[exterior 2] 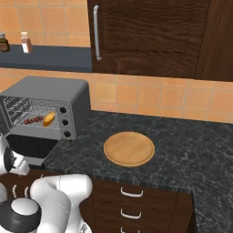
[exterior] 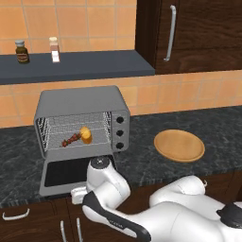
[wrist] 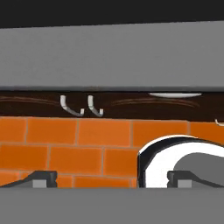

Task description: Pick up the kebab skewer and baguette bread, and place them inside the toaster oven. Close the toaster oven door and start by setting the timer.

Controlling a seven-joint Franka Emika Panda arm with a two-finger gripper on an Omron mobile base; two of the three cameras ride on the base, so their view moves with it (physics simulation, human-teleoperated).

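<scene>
Orange tiled wall (exterior: 198,90) behind a dark speckled stone counter (exterior: 217,127) — dark wood upper cabinets (exterior 2: 150,36), grey shelf (exterior: 75,66) carrying two small bottles (exterior: 21,51), drawers (exterior 2: 132,195) below.

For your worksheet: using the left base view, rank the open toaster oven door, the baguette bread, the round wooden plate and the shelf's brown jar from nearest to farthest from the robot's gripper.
The gripper sits low, at the door's front edge.
1. Toaster oven door: folded down, right beside it.
2. Baguette bread: on the oven rack, above and behind.
3. Wooden plate: on the counter, off to the right.
4. Brown jar: on the wall shelf, farthest.
</scene>
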